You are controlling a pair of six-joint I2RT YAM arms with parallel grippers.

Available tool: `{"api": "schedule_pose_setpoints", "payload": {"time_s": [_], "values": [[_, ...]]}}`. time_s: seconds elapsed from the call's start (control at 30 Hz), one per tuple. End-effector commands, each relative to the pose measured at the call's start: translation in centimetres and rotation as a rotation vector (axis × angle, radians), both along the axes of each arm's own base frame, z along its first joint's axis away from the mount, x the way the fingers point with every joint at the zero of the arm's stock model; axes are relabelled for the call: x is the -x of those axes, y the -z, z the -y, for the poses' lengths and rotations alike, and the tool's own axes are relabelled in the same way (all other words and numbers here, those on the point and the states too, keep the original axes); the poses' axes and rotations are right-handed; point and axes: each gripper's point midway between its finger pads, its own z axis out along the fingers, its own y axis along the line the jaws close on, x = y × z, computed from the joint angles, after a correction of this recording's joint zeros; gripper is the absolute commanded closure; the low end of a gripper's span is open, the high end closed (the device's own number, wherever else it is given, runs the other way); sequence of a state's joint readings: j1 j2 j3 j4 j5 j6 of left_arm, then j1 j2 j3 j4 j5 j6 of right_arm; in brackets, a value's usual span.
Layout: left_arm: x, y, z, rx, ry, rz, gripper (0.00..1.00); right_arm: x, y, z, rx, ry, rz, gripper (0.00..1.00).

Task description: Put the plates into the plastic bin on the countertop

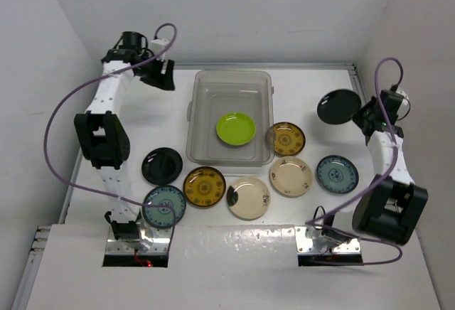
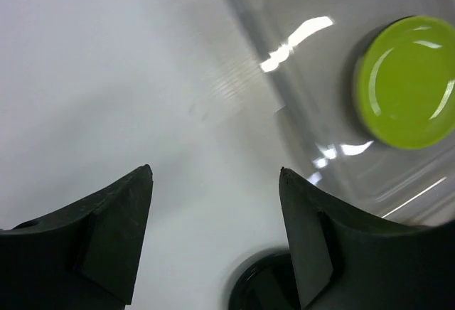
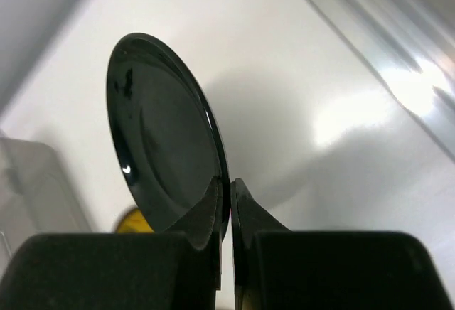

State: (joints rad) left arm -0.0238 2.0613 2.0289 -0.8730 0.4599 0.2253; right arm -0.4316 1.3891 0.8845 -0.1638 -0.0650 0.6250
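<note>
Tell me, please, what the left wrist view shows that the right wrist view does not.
Only the left wrist view: the open left gripper over the countertop, and a green plate lying in the bin. Only the right wrist view: the right gripper shut on a black plate, held on edge, with a sliver of yellow plate behind. Both: white countertop and part of the clear bin.

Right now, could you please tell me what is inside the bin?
One lime plate lies flat in the bin; the rest of its floor shows bare. Only the patch under that plate is hidden.
</note>
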Motion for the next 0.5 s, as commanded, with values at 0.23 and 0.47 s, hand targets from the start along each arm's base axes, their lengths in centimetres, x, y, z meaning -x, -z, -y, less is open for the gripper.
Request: {"api": "schedule_pose_setpoints", "payload": {"time_s": [0.23,0.47], "values": [[10.0,7.1,-11.0,-0.083,-0.112,-0.265,0.26,-4.3,-11.7,-13.6,0.158,-0.363,0.303,1.0],[14.2,11.6,-11.6,-0.04,-0.144,-0.387,0.26,-5.2,-5.8,-29.3,0.039,-0.827,0.095,1.0]]}}
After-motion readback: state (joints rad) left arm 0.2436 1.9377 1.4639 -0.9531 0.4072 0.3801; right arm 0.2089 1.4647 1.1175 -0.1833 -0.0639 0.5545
